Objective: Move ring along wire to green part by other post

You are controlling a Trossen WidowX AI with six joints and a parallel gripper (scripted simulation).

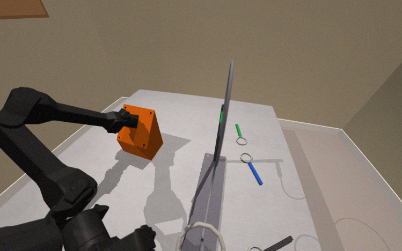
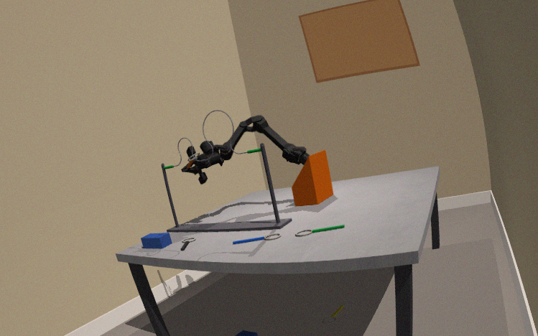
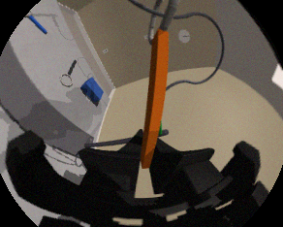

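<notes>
My gripper is shut on the orange handle, gripping its lower end. The grey ring at the handle's top has the thin grey wire passing through it. In the exterior view the ring sits high up by the wire's small loop, a short way right of the left post and its green part. I cannot tell whether ring and wire touch. The right post carries the other green part. The ring also shows at the bottom edge of the top view.
The wire's large loop rises between the posts, which stand on a dark baseplate. An orange wedge holds the arm's base. On the table lie a blue block and spare rings with black, blue and green handles.
</notes>
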